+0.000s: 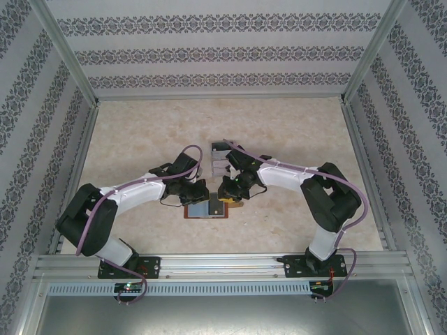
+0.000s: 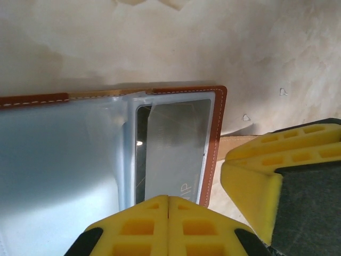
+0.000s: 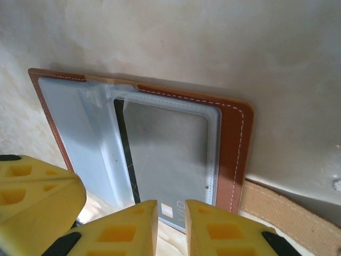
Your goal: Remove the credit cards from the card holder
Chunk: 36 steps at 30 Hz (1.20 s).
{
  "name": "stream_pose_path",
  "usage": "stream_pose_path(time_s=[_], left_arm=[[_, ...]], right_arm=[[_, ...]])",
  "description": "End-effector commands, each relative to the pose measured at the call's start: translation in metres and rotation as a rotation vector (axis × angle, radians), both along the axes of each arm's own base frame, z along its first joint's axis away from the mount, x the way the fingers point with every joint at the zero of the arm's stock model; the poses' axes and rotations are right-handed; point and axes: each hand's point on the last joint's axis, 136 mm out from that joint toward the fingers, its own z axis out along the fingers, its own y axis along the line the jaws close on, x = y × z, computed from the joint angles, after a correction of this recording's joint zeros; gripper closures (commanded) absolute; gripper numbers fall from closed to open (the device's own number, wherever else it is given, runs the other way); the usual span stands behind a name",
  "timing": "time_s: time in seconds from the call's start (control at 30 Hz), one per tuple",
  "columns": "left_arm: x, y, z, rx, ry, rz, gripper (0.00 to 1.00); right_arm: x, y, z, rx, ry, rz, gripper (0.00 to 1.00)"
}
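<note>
The brown leather card holder [image 1: 207,209] lies open and flat on the table between both arms, grey-blue pockets up [image 2: 53,160] [image 3: 234,149]. A dark grey credit card [image 2: 173,144] [image 3: 165,154] printed "VIP" sits in the windowed pocket, with its near end poking out past the pocket's edge. My left gripper [image 2: 169,205] [image 1: 195,192] is shut, fingertips together over the card's near end, nothing visible between them. My right gripper [image 3: 171,218] [image 1: 227,192] is open a narrow gap above the card's protruding end. The pale cards are hidden or out of view.
The tan strap tab [image 3: 287,213] sticks out from the wallet's right side. The two grippers are close together: the right one's fingers [image 2: 266,176] crowd the left wrist view. A small grey and clear object [image 1: 220,157] stands just behind the grippers. Patterned walls enclose the table.
</note>
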Motion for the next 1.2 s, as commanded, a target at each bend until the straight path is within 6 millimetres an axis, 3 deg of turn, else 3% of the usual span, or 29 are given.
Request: stream_pose_path(time_s=[0.0, 0.57, 1.17], left_arm=[[0.005, -0.001, -0.001, -0.026, 0.006, 0.015, 0.94], [0.002, -0.001, -0.007, -0.019, 0.031, 0.008, 0.93], [0.005, -0.012, -0.019, -0.048, 0.078, -0.011, 0.78]], right_arm=[[-0.007, 0.001, -0.011, -0.012, 0.033, 0.003, 0.77], [-0.011, -0.008, -0.033, -0.083, 0.060, 0.023, 0.77], [-0.013, -0.012, -0.035, -0.100, 0.065, 0.024, 0.77]])
